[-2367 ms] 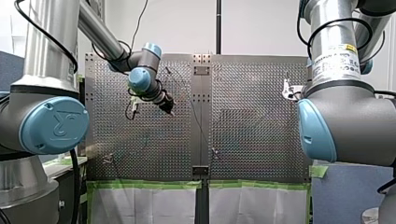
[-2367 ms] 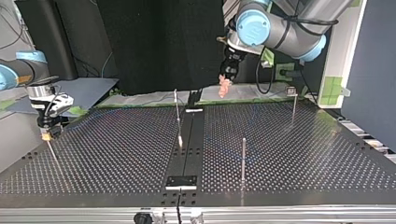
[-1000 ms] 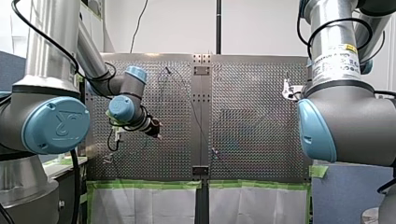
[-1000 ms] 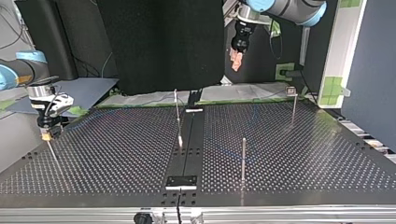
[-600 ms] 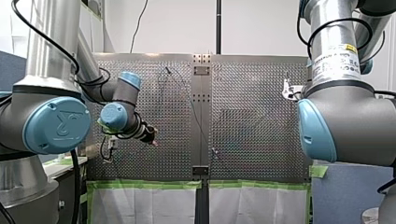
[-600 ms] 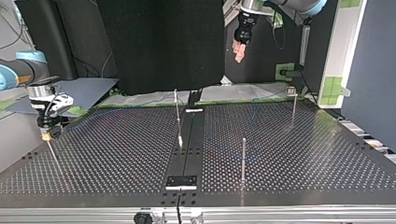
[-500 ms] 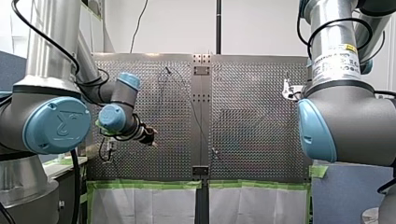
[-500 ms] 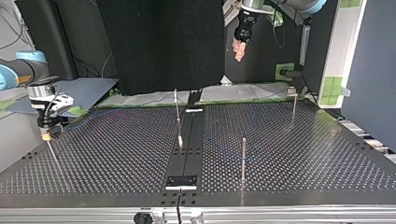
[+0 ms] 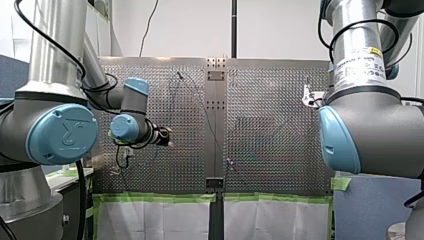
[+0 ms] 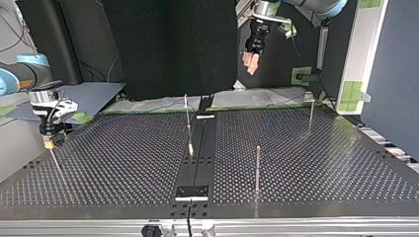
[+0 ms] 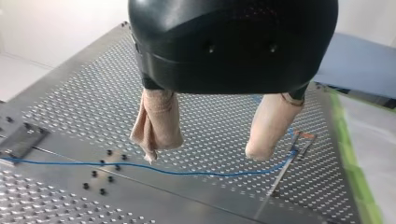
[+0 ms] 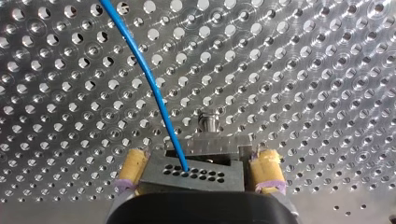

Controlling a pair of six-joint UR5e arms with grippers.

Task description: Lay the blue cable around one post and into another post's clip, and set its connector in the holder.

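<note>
The blue cable (image 11: 196, 173) lies across the perforated table (image 11: 84, 98) and rises into the clip of a thin post (image 11: 299, 137). My left gripper (image 11: 203, 155) hangs high above it, open, with nothing between its pale pads; the top view shows this gripper (image 10: 250, 61) up near the back. My right gripper (image 12: 198, 179) stands open, its yellow pads (image 12: 132, 165) on either side of the grey connector (image 12: 194, 173). The cable (image 12: 149, 88) enters that connector, which sits on the holder (image 12: 212, 144). In the top view my right gripper (image 10: 48, 142) is at the left.
In the top view three thin posts stand on the table: one near the middle (image 10: 188, 123), one nearer the front (image 10: 257, 168), and a clip post at the back right (image 10: 310, 111). A dark strip (image 10: 197, 163) runs down the table's middle.
My left arm has drawn back from the table: its gripper rose in the top view and swung toward the front view's left, then levelled. My right arm has not moved.
</note>
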